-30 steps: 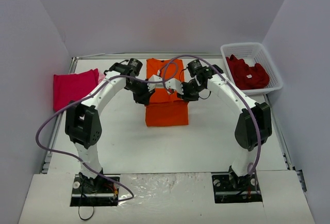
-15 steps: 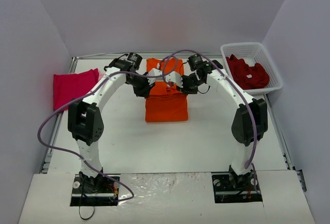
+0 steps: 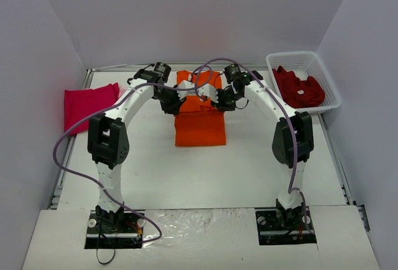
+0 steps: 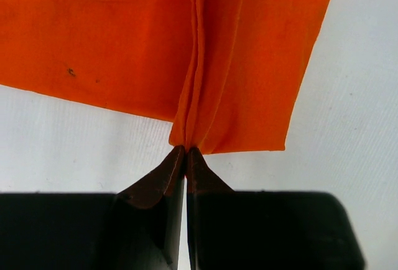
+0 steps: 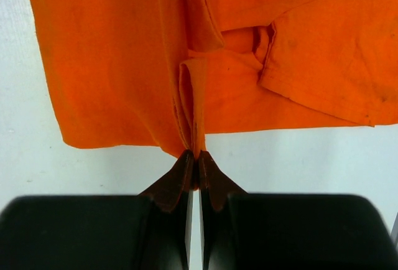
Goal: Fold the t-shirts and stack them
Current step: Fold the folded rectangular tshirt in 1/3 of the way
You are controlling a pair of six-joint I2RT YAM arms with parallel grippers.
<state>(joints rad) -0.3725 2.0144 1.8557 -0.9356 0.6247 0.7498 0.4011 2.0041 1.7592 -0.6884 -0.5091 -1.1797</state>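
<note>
Bright orange soft cloth t-shirt [image 3: 200,127] is laid part-folded on the white tabletop [image 3: 186,170], left of the white plastic lattice basket [image 3: 333,86]. The left gripper [image 4: 186,152] and right gripper [image 5: 196,157] are each seen with tips pressed together on a bunched edge of the orange cloth.

Risks:
- Only a thin pinch is held at the very tips, so slip-out is likely if the cloth is tugged.
- How many layers are caught cannot be told for sure (possibly just the top ones), so the fold could open.
- Uneven arm travel would skew the fold.
- Purple cables [image 3: 215,60] loop above the shirt and could snag.

Room: dark red cloth t-shirts [image 3: 298,88] sit inside the basket. The magenta-pink folded cloth t-shirt [image 3: 90,105] lies far left of it. Bare table is available between, and nearer the bases.
</note>
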